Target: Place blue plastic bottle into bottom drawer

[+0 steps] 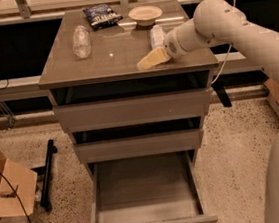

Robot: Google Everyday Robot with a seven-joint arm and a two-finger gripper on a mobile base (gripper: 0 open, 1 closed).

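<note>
The blue plastic bottle lies on the cabinet top, right of centre, with its pale label showing. My gripper is low over the top near its front edge, just in front of the bottle and a little to its left. The white arm reaches in from the right. The bottle's near end is partly hidden behind the wrist. The bottom drawer is pulled out below, and its grey interior holds nothing that I can see.
A shorter clear crinkled bottle lies at the top's left. A dark snack bag and a pale bowl sit at the back. The two upper drawers are slightly ajar. Cardboard boxes and a black bar lie on the floor to the left.
</note>
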